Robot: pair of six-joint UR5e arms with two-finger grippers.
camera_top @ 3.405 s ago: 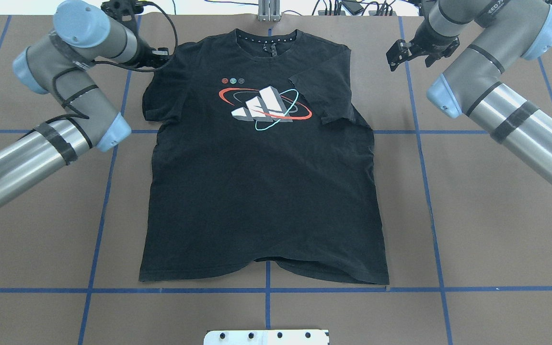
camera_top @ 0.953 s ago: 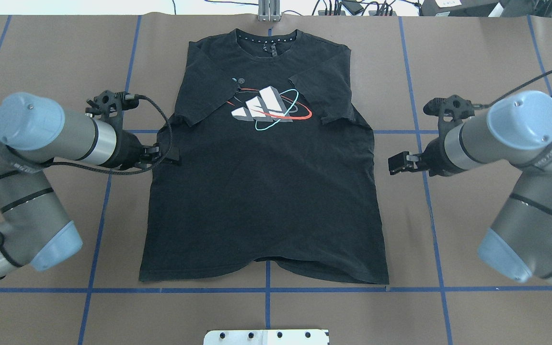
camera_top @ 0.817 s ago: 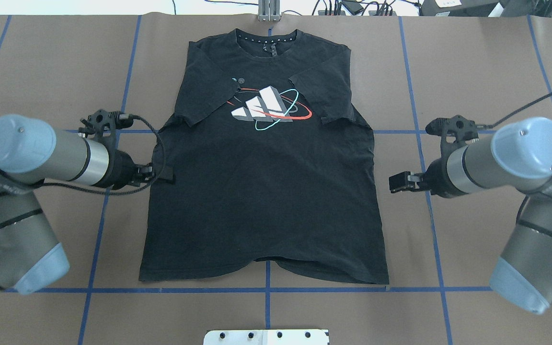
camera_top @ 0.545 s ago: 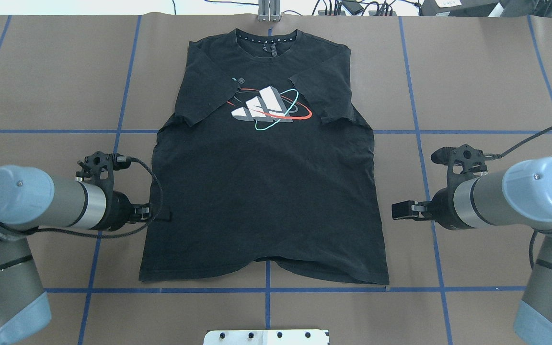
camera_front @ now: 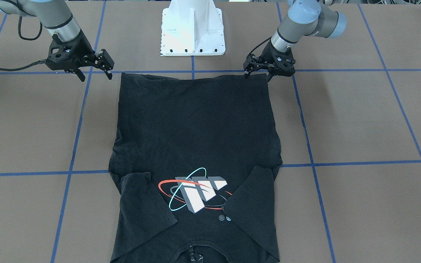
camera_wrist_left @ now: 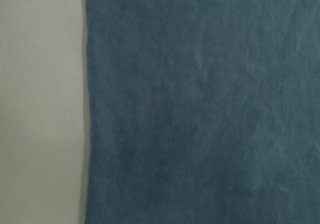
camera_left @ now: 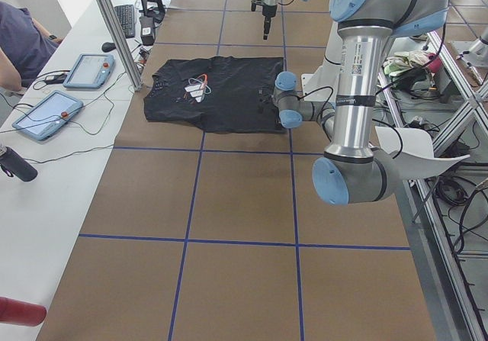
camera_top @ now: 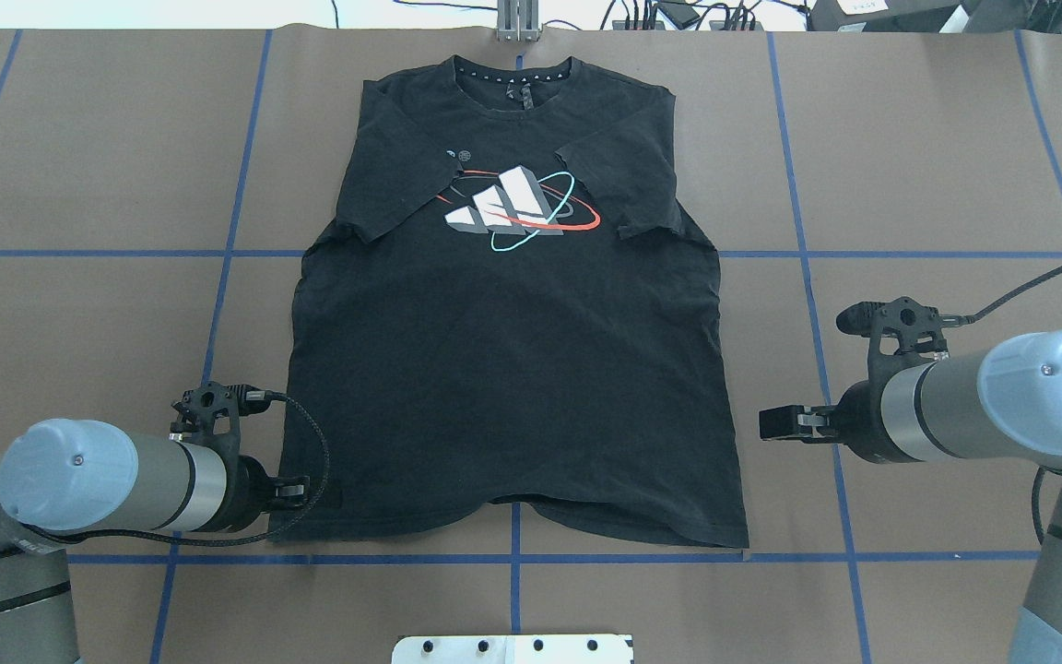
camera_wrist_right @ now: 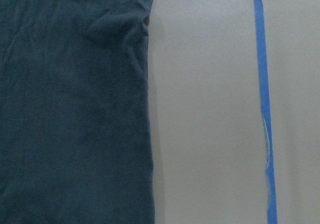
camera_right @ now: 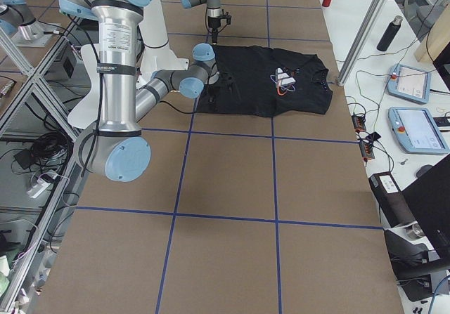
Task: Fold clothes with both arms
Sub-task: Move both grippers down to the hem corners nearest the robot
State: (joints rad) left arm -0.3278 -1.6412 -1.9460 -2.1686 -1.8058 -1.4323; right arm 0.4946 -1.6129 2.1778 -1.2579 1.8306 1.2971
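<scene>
The black T-shirt (camera_top: 513, 369) lies flat on the brown table, collar at the far side, both sleeves folded in over the chest beside the white block graphic (camera_top: 508, 198). In the front-facing view the shirt (camera_front: 196, 124) has its hem toward the robot. My left gripper (camera_top: 310, 492) is open and low over the hem's left corner; it also shows in the front-facing view (camera_front: 258, 75). My right gripper (camera_top: 771, 423) is open and empty, just off the shirt's right edge, short of the hem corner (camera_front: 96, 75). The wrist views show cloth (camera_wrist_left: 200, 103), the shirt's edge (camera_wrist_right: 75, 108) and bare table, the right one also a blue tape line.
The white base pedestal (camera_front: 193, 29) stands just behind the hem. Blue tape lines (camera_top: 513, 558) grid the brown table. A side bench with tablets (camera_left: 46, 114) and a seated person (camera_left: 19, 36) lies beyond the collar end. A metal post (camera_top: 517, 18) stands at the far edge.
Both grippers have moved from the shirt's sleeve end down along its sides toward the hem. The left sleeve now lies folded in over the chest. The shirt's body has not shifted.
</scene>
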